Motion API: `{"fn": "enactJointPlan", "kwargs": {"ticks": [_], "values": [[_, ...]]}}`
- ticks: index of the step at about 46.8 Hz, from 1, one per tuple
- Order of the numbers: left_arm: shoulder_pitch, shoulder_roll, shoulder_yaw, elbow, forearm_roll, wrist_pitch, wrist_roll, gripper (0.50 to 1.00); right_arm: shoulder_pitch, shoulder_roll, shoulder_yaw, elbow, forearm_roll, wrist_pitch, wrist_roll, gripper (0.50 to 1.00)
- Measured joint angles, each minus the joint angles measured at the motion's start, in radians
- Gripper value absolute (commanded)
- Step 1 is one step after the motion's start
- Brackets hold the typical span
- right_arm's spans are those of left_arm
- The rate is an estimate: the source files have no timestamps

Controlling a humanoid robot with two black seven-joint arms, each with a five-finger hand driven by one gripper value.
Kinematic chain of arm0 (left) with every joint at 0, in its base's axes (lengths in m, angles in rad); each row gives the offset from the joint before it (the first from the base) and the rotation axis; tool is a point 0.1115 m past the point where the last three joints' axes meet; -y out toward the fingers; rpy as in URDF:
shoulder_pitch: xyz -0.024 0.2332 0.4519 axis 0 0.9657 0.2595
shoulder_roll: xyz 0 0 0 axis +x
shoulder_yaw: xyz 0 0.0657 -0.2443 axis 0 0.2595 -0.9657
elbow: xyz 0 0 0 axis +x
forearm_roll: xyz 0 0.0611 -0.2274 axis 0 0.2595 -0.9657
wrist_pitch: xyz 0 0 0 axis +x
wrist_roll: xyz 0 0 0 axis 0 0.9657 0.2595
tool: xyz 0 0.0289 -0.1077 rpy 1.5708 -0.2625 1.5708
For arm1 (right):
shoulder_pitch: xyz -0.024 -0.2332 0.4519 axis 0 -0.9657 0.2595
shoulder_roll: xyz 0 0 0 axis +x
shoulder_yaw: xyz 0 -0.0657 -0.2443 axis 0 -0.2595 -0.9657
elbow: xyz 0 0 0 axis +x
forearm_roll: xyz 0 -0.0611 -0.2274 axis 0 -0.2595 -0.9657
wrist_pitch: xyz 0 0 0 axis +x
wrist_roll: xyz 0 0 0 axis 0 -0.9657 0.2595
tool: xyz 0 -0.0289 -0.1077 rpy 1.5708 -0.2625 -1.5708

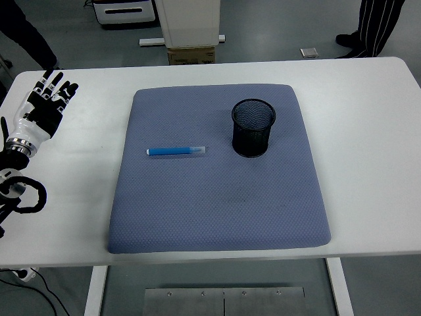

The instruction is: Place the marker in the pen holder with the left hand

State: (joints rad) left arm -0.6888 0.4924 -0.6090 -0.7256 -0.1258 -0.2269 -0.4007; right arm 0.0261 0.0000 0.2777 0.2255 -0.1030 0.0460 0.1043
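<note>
A blue marker (175,151) with a pale cap lies flat on the grey-blue mat (217,217), its length running left to right. To its right a black mesh pen holder (252,127) stands upright on the mat, and nothing shows inside it. My left hand (47,103) is over the white table at the far left, well away from the marker, fingers spread and holding nothing. The right arm is out of view.
The mat covers the middle of the white table (368,151). Beyond the far edge stand a cardboard box (191,55) and a white cabinet (189,21). A person's legs (376,26) show at the top right, and a dark sleeve (26,33) at the top left.
</note>
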Motion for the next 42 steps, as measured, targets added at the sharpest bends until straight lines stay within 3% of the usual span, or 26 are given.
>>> {"fn": "enactJointPlan", "kwargs": {"ticks": [26,42], "values": [[-0.001,0.009,-0.007,0.001,0.011,-0.004,-0.013,1.000,0.000,0.000,0.000,0.000,0.000,0.000,0.000,1.000],[-0.004,0.001,-0.009,0.003,0.012,-0.006,-0.059,1.000,0.000,0.000,0.000,0.000,0.000,0.000,0.000,1.000]]}}
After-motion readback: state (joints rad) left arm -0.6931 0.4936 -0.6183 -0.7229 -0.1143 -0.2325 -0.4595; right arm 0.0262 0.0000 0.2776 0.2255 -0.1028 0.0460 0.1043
